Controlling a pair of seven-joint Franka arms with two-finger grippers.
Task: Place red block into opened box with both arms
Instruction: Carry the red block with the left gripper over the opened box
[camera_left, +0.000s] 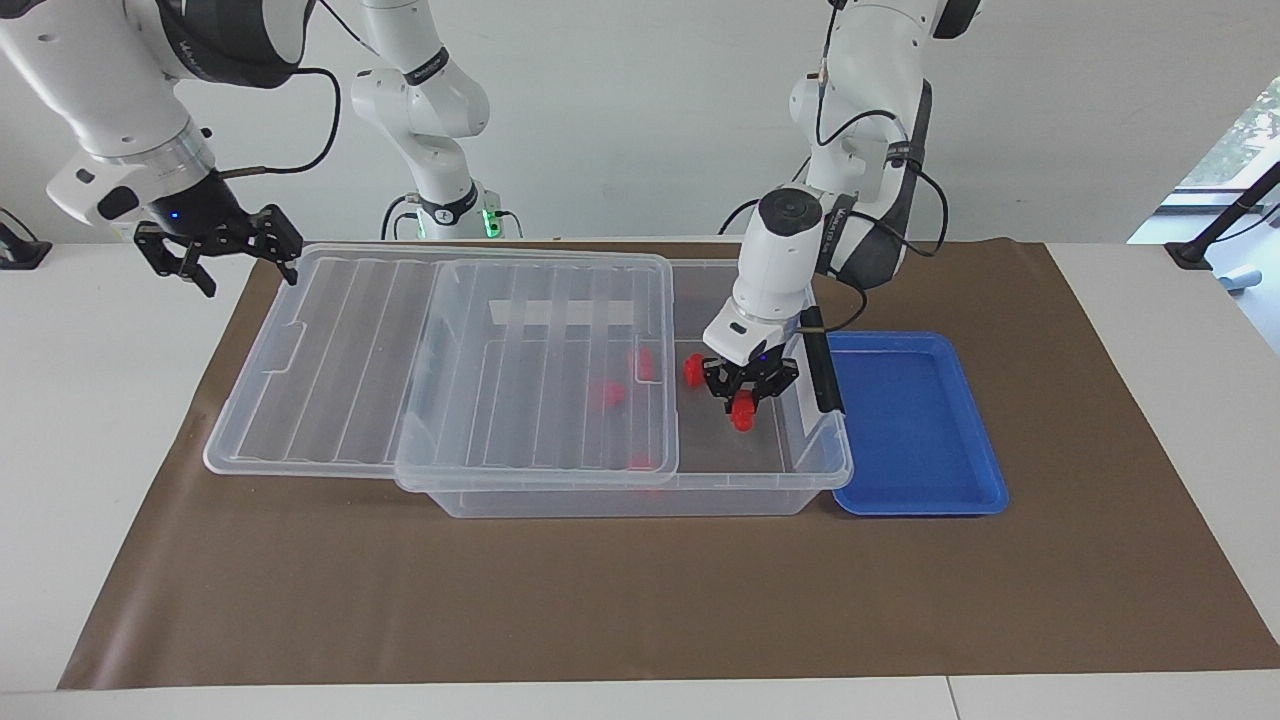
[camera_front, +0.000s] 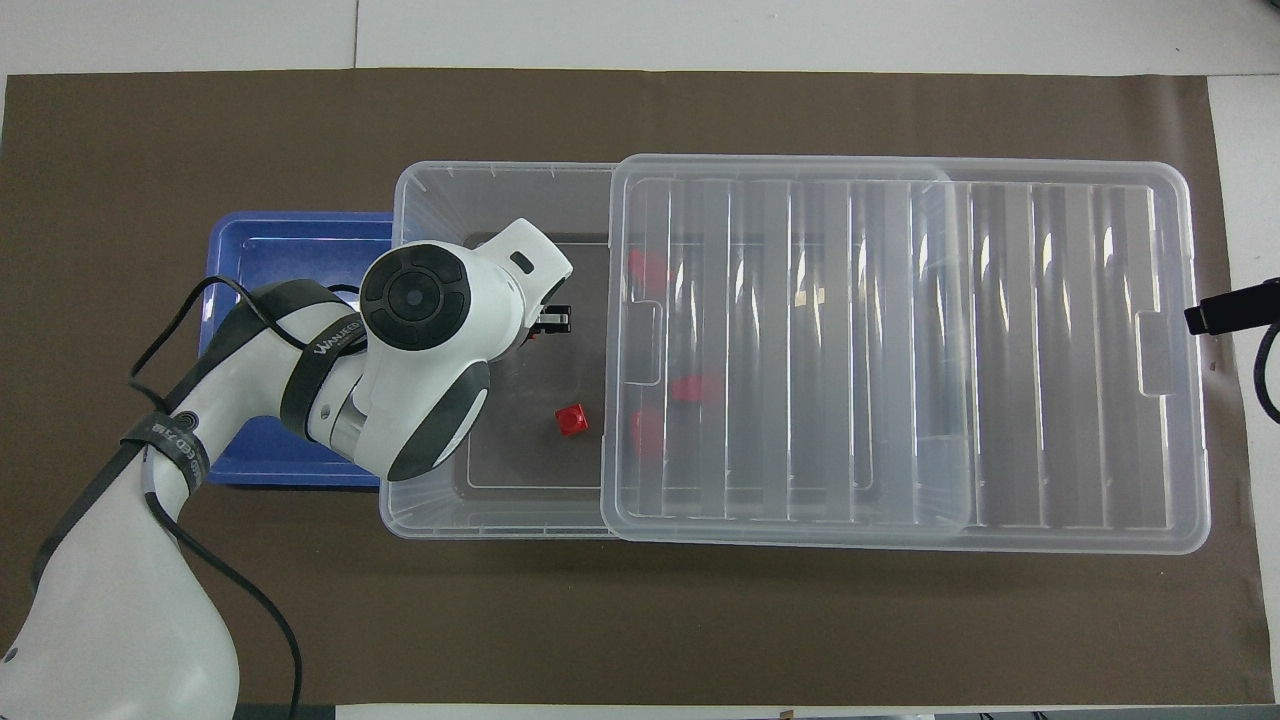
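The clear box (camera_left: 800, 478) lies along the middle of the mat. Its ribbed lid (camera_left: 400, 350) is slid toward the right arm's end, which leaves the latch end open. My left gripper (camera_left: 746, 398) reaches down into that open end, shut on a red block (camera_left: 743, 414) held just above the floor. From overhead, the left arm's wrist (camera_front: 420, 300) covers that block. Another red block (camera_left: 692, 370) (camera_front: 572, 420) lies loose on the box floor beside it. My right gripper (camera_left: 248, 272) hangs open in the air over the lid's end, holding nothing; only its tip (camera_front: 1228, 310) shows from overhead.
More red blocks (camera_left: 607, 392) (camera_front: 690, 388) show blurred under the lid. A shallow blue tray (camera_left: 920, 430) (camera_front: 280, 250) sits against the box's latch end, toward the left arm's end. Two slimmer white arms (camera_left: 430, 90) stand at the robots' edge of the table.
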